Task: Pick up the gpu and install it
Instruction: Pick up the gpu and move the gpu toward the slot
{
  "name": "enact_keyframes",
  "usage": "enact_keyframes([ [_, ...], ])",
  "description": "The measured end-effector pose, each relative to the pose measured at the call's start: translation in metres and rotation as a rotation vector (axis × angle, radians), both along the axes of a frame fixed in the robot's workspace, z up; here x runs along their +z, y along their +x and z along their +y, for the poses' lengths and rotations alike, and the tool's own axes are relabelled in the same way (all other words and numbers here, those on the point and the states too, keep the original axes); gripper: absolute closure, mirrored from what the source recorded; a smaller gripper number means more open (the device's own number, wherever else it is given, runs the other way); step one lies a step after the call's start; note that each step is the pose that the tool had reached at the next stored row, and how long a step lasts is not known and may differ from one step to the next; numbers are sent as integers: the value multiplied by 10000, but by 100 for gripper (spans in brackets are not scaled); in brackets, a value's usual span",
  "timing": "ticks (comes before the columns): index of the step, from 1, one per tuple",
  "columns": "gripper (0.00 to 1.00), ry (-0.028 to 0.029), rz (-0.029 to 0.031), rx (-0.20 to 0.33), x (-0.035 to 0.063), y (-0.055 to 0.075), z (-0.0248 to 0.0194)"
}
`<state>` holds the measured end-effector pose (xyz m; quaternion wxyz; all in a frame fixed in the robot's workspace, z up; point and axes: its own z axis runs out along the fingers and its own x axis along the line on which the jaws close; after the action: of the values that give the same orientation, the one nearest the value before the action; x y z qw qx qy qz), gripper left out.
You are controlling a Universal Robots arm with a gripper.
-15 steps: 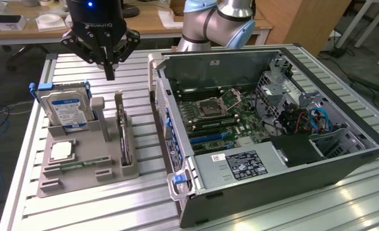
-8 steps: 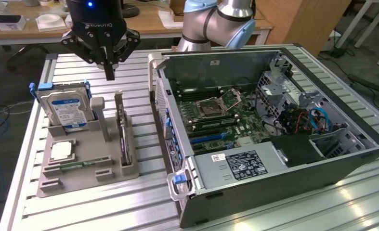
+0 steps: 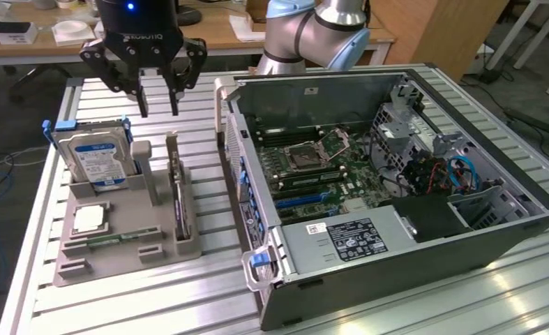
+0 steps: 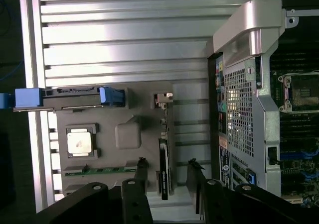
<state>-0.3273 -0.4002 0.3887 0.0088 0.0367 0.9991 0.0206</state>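
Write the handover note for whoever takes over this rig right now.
Gripper: open and empty, hovering above the grey holder, touching nothing.
gpu: standing on edge in its slot in the holder. In the wrist view it lies below the gap between the open jaws.
Computer case: lying open, to the exterior view's right of the holder.
Done: nothing that shows; the gpu is not picked up.
Left: picking up the gpu and installing it.

Slatted metal bench (image 3: 162,307), grey parts holder (image 3: 107,269) set on it toward the exterior view's left, open computer case (image 3: 423,279) laid on its side just beside it.
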Motion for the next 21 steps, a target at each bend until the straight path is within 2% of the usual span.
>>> enact_keyframes([
  [1, 53, -1, 0, 59, 0, 0, -3],
  [2, 53, -1, 2, 173, -1, -1, -3],
  [3, 47, -2, 1, 299, -1, -1, -3],
  [7, 47, -7, 1, 754, -5, -2, -6],
  [11, 47, -13, 2, 783, -5, -3, -9],
  [21, 47, -18, 1, 783, -9, -6, -90],
])
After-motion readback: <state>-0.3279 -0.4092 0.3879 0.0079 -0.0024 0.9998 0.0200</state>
